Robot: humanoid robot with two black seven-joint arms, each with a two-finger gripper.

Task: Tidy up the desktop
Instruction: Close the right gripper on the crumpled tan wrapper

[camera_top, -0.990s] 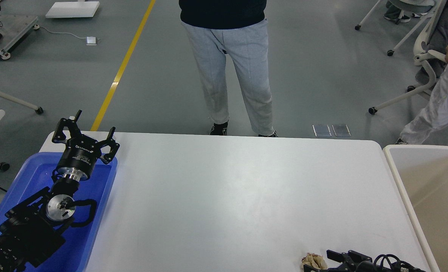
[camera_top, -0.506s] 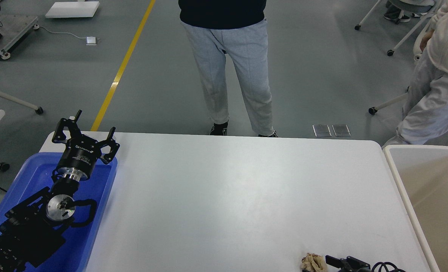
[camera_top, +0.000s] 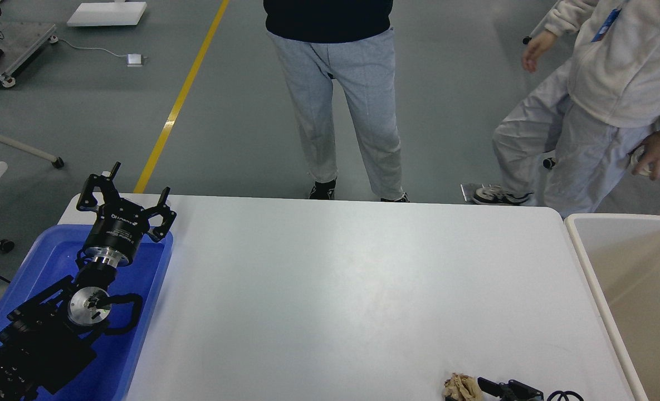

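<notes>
The white desktop (camera_top: 335, 278) fills the middle of the head view. A small crumpled brown paper wad (camera_top: 461, 386) lies on it at the near edge, right of centre. My right gripper (camera_top: 499, 388) shows only as dark tips at the bottom edge, just right of the wad and almost touching it; its jaws cannot be told apart. My left gripper (camera_top: 128, 194) is open and empty, raised over the far end of the blue tray (camera_top: 151, 289) at the desktop's left side.
A beige-white bin (camera_top: 586, 262) stands against the desktop's right edge. One person (camera_top: 341, 111) stands at the far edge and a second person in white (camera_top: 597, 111) stands at the far right corner.
My right gripper has moved lower, so less of it shows. The paper wad and left arm have not moved. The person in white has stepped in from the right.
</notes>
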